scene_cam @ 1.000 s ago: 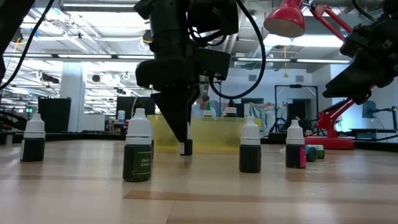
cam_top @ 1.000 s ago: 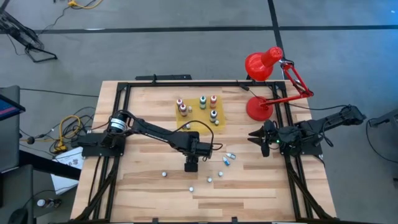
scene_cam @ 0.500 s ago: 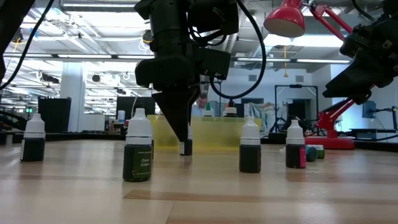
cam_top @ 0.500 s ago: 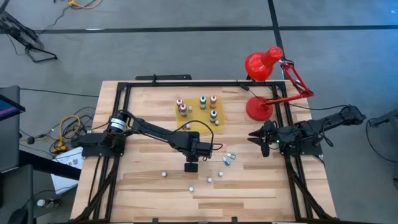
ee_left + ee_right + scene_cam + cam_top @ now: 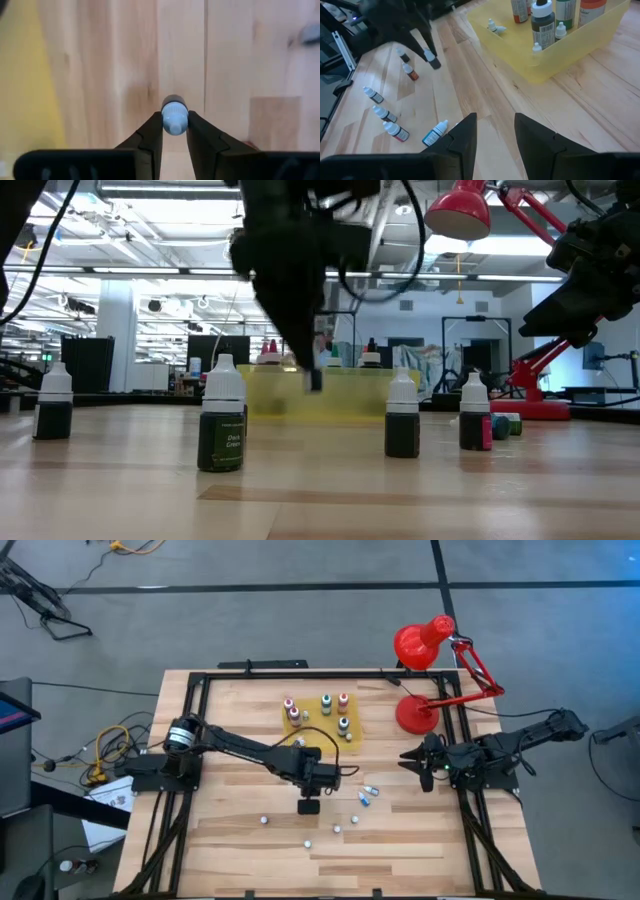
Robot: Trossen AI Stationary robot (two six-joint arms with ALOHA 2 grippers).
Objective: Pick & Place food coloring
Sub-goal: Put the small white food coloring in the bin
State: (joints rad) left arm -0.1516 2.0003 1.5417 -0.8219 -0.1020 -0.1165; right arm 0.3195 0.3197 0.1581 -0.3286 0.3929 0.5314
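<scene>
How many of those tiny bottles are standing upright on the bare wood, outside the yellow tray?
5, spread across the table's front: a dark bottle at far left, a dark green bottle, one mostly hidden behind it, another dark bottle right of centre, a pink bottle. Toppled ones lie beyond; more may be hidden.

Eight dropper bottles out: seven loose, the eighth bottle in my left gripper.
One yellow tray with five bigger bottles; one red lamp.

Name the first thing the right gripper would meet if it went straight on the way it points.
Probably bare table: the right gripper aims between the lying bottles and the yellow tray, toward the left gripper beyond; depth is unclear.
</scene>
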